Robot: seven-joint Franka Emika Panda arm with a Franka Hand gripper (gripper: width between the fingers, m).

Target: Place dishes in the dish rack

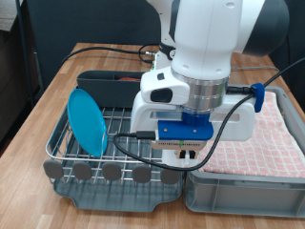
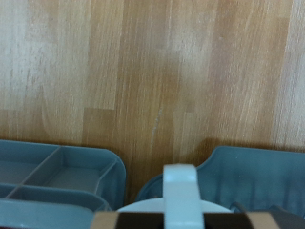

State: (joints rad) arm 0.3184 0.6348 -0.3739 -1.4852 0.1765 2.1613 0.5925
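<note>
The dish rack (image 1: 124, 143) stands on the wooden table at the exterior view's left. The light-blue plate (image 1: 88, 122) stands on edge in its wire grid. A thin brown strip (image 1: 122, 78) lies in the tall back compartment (image 1: 100, 84); it may be the spoon. My gripper (image 1: 186, 150) hangs low over the rack's right end, its fingers mostly hidden by the hand. In the wrist view a white piece (image 2: 181, 191) with a white curved rim behind it sits right under the camera; it looks like the mug. The exterior view shows only a small white patch of the mug.
The grey tub (image 1: 250, 183) with the pink checked cloth (image 1: 274, 129) stands right beside the rack, at the exterior view's right. A black cable loops over the rack. The wrist view shows a divided grey compartment (image 2: 57, 176), another grey corner (image 2: 262, 172) and bare wooden table (image 2: 152, 76).
</note>
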